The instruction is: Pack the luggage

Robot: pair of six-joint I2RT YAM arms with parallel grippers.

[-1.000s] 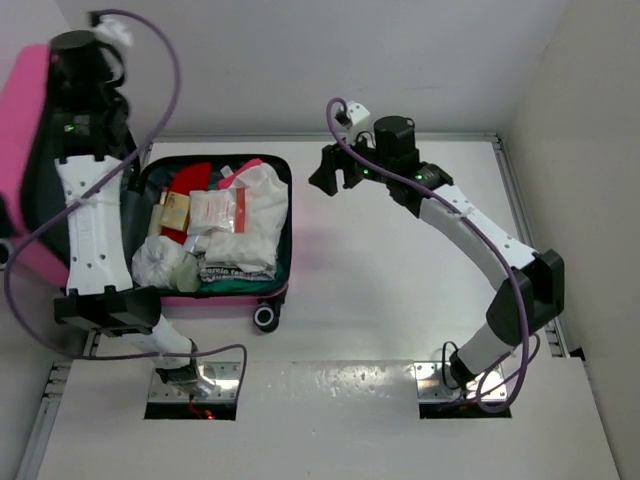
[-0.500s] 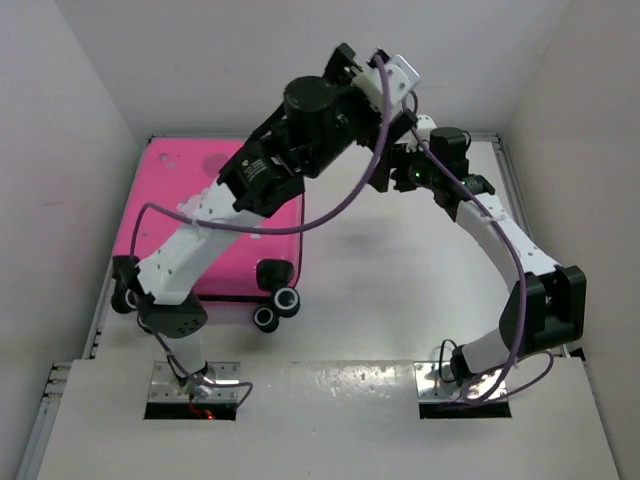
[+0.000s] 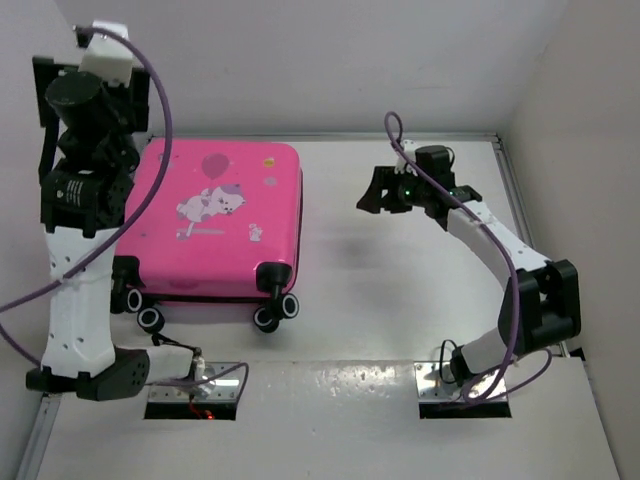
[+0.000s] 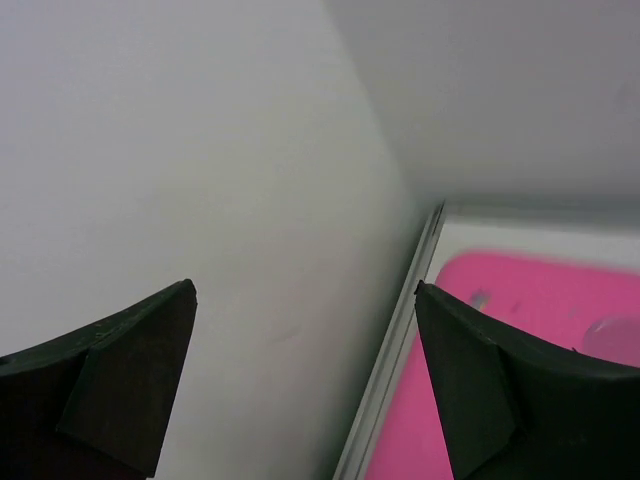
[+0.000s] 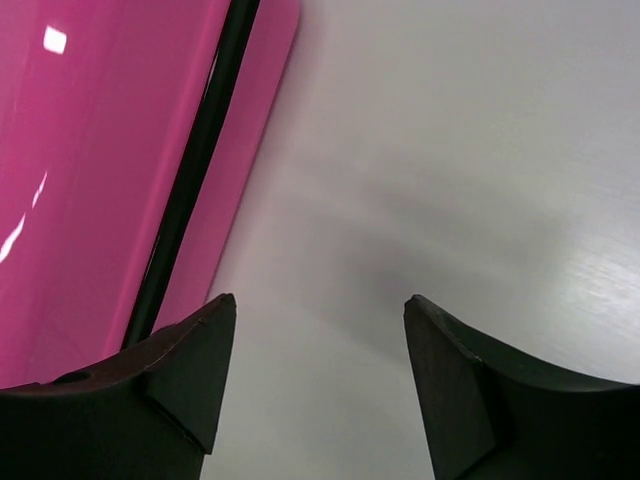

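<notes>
Luggage (image 3: pixel 215 225) was recorded lying flat and shut on the left half of the counter (image 3: pixel 400 290), lid uppermost, with the white cartoon animal print (image 3: pixel 210 205) facing up. Its black wheels (image 3: pixel 278 312) were seen along the near edge, toward the arm bases. The far-left corner of the case was noted close to the counter's rail by the side wall (image 4: pixel 200 150).

The left arm was seen raised high over the far-left corner. The left fingers (image 4: pixel 120 385) were spread wide with nothing between them; only the wall and a pink corner of the case were seen through the gap.

The right arm was seen reaching over the middle of the counter, well apart from the case in the top view. The right fingers (image 5: pixel 160 395) were likewise spread wide and empty, aimed toward the case's right side, where the dark closing seam (image 5: pixel 190 170) was visible. No contact with the shell was seen.
</notes>
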